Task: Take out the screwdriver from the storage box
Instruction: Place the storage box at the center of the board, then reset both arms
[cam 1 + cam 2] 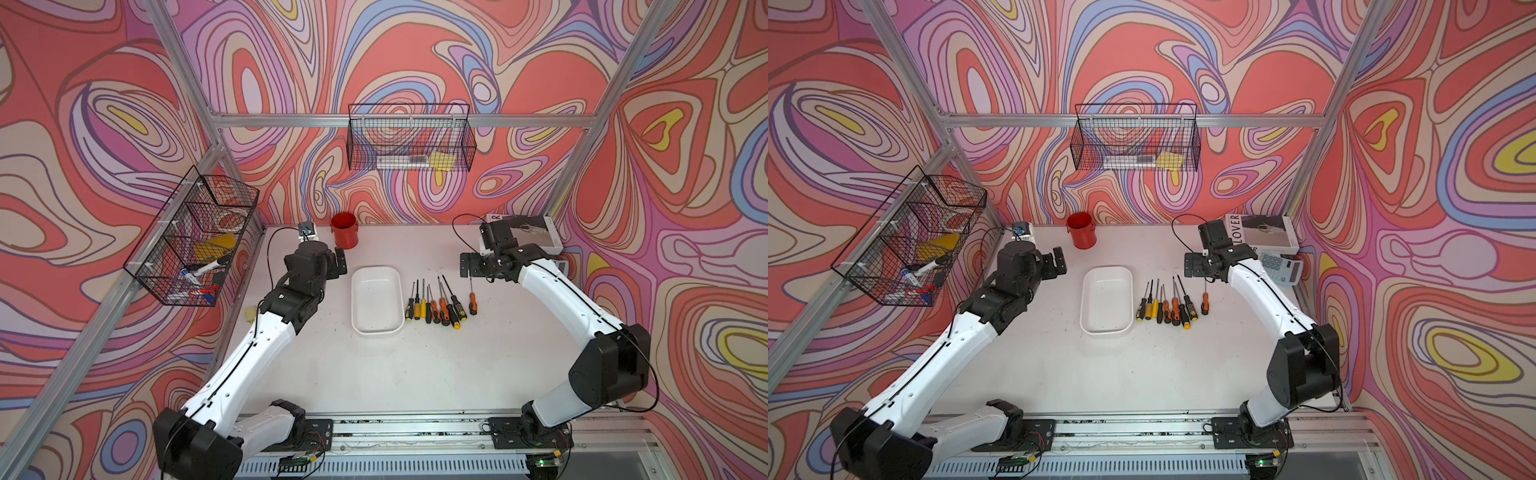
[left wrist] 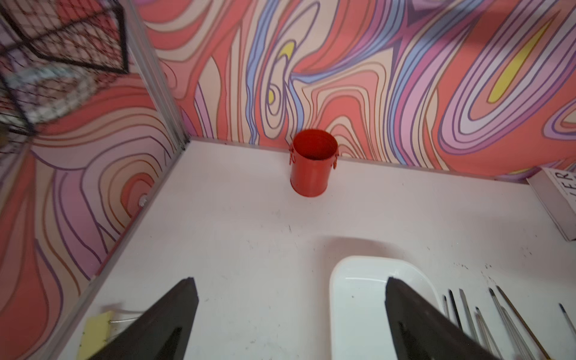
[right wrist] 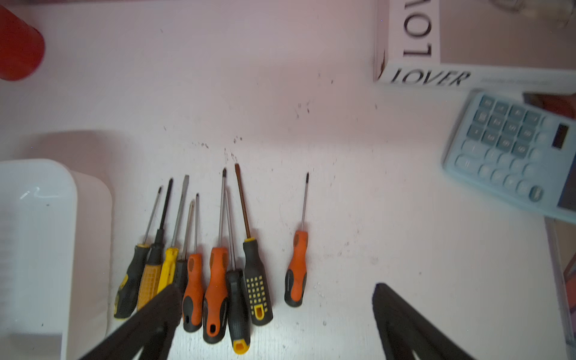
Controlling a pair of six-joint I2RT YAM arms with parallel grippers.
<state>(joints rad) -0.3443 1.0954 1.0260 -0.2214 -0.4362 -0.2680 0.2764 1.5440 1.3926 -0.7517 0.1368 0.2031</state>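
The white storage box [image 1: 376, 299] [image 1: 1106, 299] lies mid-table and holds nothing. Several screwdrivers [image 1: 436, 307] [image 1: 1167, 305] lie in a row on the table just right of it, handles toward the front. One orange-handled screwdriver [image 1: 472, 303] [image 3: 296, 268] lies apart, further right. My left gripper [image 1: 328, 259] [image 2: 291, 282] hovers open and empty by the box's far left corner [image 2: 358, 296]. Behind the screwdriver tips my right gripper [image 1: 478, 266] [image 3: 277, 288] hangs open and empty, above the table.
A red cup [image 1: 344, 230] stands at the back wall. A book box [image 1: 536, 232] and a calculator [image 1: 1281, 268] lie at the back right. Black wire baskets hang on the back wall [image 1: 409, 139] and left wall [image 1: 195, 237]. A yellow scrap [image 1: 250, 313] lies at the left edge.
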